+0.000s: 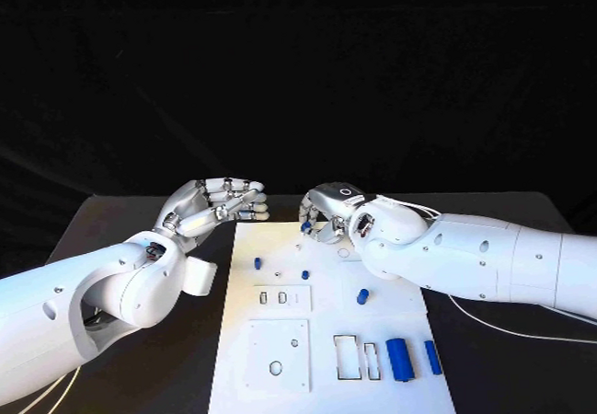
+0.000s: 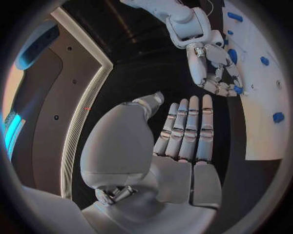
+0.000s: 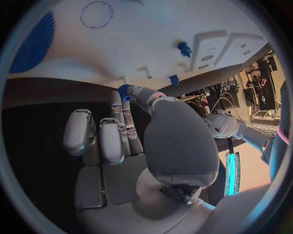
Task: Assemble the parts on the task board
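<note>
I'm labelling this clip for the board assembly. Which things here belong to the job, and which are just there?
Job: task board; blue parts on it, e.g. two long ones; small blue part pinched in the right hand; left hand, holding nothing.

Just there: black table; black backdrop.

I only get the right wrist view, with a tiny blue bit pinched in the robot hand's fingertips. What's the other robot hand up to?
Observer: The left robot hand holds nothing; its fingers are stretched out, just off the task board's far left corner.
Operator: Besides the small blue part pinched here, are any bigger ones waiting?
Observer: Yes. A long blue part and a shorter blue part lie side by side near the board's near right corner, next to open rectangular slots.
</note>
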